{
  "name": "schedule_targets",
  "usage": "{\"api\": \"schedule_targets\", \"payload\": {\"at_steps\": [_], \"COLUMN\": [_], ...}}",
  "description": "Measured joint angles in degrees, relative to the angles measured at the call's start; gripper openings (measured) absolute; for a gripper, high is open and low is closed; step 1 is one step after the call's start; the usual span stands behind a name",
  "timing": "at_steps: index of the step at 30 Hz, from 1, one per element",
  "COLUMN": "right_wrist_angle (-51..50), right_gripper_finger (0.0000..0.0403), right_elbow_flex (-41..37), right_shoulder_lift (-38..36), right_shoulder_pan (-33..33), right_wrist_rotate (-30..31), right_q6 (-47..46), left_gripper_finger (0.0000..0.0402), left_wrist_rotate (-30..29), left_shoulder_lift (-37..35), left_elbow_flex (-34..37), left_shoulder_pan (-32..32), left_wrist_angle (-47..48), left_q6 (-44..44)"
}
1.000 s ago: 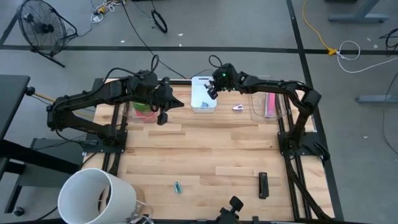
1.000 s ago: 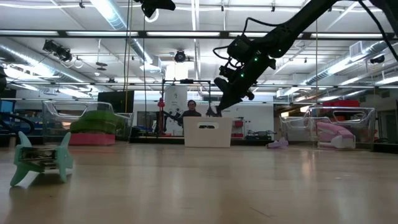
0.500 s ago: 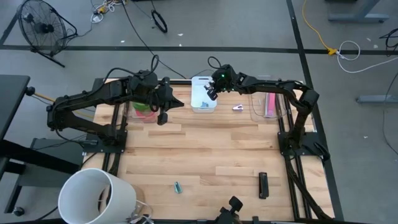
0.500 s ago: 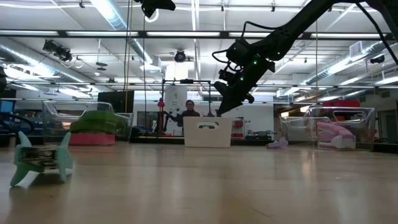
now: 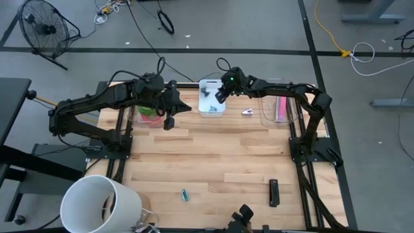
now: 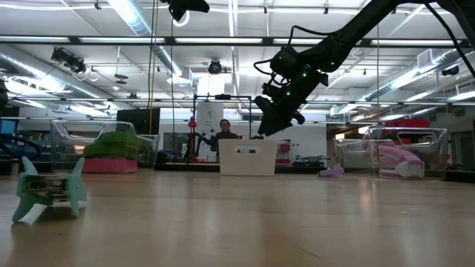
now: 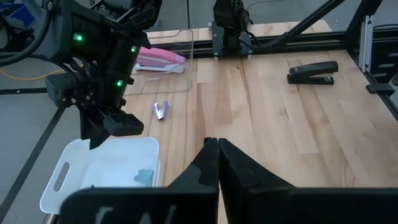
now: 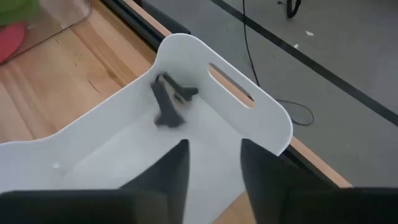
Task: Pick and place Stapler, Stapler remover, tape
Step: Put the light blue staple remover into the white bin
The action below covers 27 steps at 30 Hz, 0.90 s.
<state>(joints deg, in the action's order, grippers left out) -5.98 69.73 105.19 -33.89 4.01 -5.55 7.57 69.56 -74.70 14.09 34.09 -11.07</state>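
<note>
The right hand [image 5: 220,94] is hovering over the white plastic bin with handle slots [image 5: 206,108] at the far edge of the bench [image 5: 213,155], its fingers [image 8: 163,177] now spread with nothing between them. A second ago the bin's floor held only a small blue piece; now a small dark staple remover [image 8: 170,104] is lying in the bin near its handle slot, just ahead of the spread fingers and clear of them. That suggests one piece has just been dropped off and this placement is done.

The left hand [image 5: 169,113] is waiting with fingers pressed together above the bench, just beside the clear tray holding the green and red-pink tape rings [image 5: 150,111] near the far left corner.

A black stapler [image 5: 273,192] and a small teal staple remover [image 5: 185,194] are lying near the front edge, well apart from both hands, likely next.
</note>
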Motion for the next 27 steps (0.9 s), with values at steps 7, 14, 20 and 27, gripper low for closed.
{"api": "schedule_targets", "payload": {"at_steps": [7,14,20,27], "right_wrist_angle": [-0.59,-2.01,-8.37,-18.64], "right_gripper_finger": [0.0222,0.0240,0.0232,0.0226], "right_elbow_flex": [0.00,0.00,0.00,0.00], "right_shoulder_lift": [-0.90,-5.13,-10.40,-16.20], "right_shoulder_pan": [0.15,0.24,0.88,2.94], "right_wrist_rotate": [-1.20,-3.62,-3.43,-3.47], "right_q6": [0.06,0.33,4.21,6.28], "left_gripper_finger": [0.0001,0.0002,0.0002,0.0002], "left_wrist_rotate": [0.00,0.00,0.00,0.00], "left_shoulder_lift": [0.00,0.00,0.00,0.00], "left_elbow_flex": [0.00,0.00,0.00,0.00], "left_shoulder_pan": [0.00,0.00,0.00,-0.01], "left_wrist_angle": [0.00,0.02,0.02,0.02], "left_q6": [0.00,0.00,0.00,0.00]}}
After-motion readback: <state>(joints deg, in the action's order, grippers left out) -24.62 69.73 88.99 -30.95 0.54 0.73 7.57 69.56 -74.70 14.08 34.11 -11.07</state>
